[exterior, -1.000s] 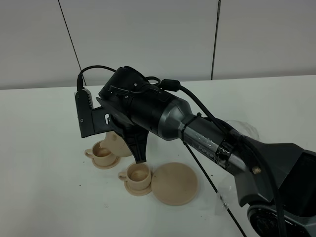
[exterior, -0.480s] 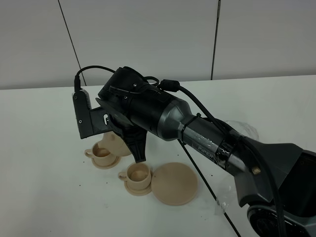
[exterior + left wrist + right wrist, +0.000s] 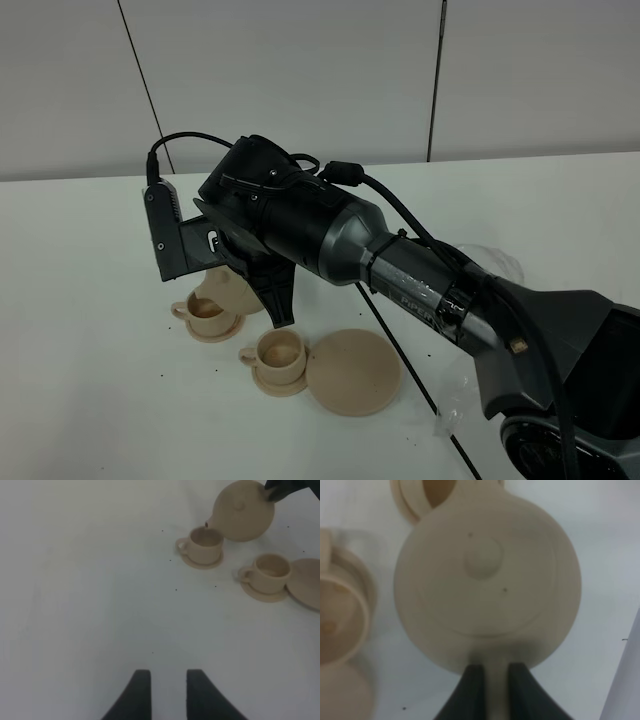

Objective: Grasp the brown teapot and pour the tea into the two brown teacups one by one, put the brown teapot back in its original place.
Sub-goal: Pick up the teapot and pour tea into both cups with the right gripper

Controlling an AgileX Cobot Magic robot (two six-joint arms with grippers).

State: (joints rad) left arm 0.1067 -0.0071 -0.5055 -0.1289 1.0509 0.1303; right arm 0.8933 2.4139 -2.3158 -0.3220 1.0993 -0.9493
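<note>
White tabletop (image 3: pixel 80 400) under a pale panelled wall (image 3: pixel 300 70), with the whole tea set gathered near the middle. Found the brown teapot (image 3: pixel 245 510) lifted off the original place (image 3: pixel 355 372), a wide flat saucer lying bare. Saw the pot hanging tilted from the right gripper (image 3: pixel 494 687), jaws pinched from both sides on the loop handle (image 3: pixel 495 695). Saw the spout (image 3: pixel 207 524) dipped to the rim of the farther teacup (image 3: pixel 205 542), the one away from the original place, so judged the first pour to be in hand. Could not tell whether any tea ran or lay in that cup. Noted the nearer teacup (image 3: pixel 270 572) on its small saucer (image 3: pixel 265 594) just beside the original place, apart from the pot and apparently unserved, though too pale inside to be sure. Marked the left gripper (image 3: pixel 165 695) low over bare table, well apart from the set, jaws spread a little with nothing between. Counted grasp and lift as done. Reckoned as left to do: finishing this cup, pouring into the nearer teacup, then setting the pot upright on the original place.
</note>
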